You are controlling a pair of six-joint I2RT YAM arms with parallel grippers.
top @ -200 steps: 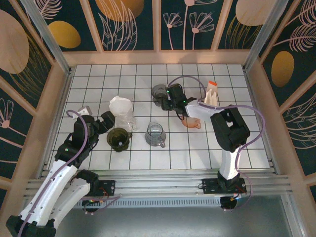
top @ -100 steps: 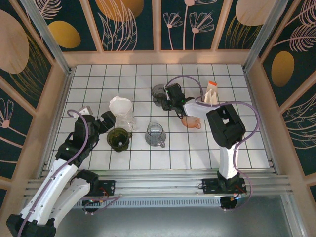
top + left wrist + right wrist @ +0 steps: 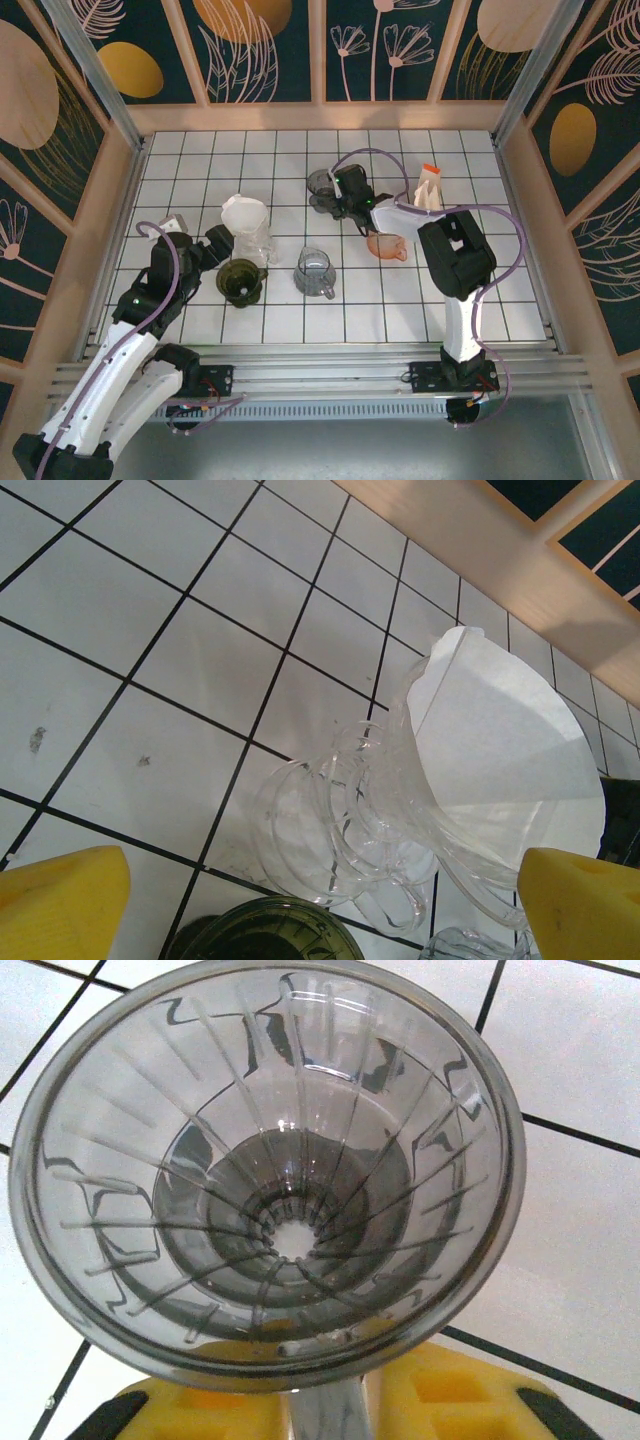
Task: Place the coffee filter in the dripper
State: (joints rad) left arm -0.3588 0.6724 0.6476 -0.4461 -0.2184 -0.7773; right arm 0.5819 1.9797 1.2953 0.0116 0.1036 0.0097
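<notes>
White tiled table with black grid lines (image 3: 480, 290) carries everything. Right arm (image 3: 455, 260) reaches out to the far centre, left arm (image 3: 150, 290) sits lower on the near left. Tall white bottle with an orange cap (image 3: 430, 190) stands upright far right, just right of the right arm's forearm. Clear ribbed glass dripper (image 3: 330, 830) stands left of centre, and the white paper cone filter (image 3: 490, 730) is seated inside its cone, top edge sticking up above the rim. Smoky grey ribbed plastic dripper (image 3: 270, 1190) is at far centre, upright on the tiles, mouth up. Right gripper (image 3: 325, 1410) is at its near side, yellow pads (image 3: 450, 1390) pressed against both sides of the dripper's handle, so it reads as clamped on that handle. Dark green glass dripper (image 3: 241, 280) sits just near of the clear one. Clear glass jug with a handle (image 3: 316, 272) is near centre, right of the green one and apart from it. Salmon pink dripper (image 3: 385, 245) lies under the right forearm. Left gripper (image 3: 320, 905) is spread wide, yellow fingers (image 3: 60, 900) holding nothing, hovering just left of the clear dripper and filter.
</notes>
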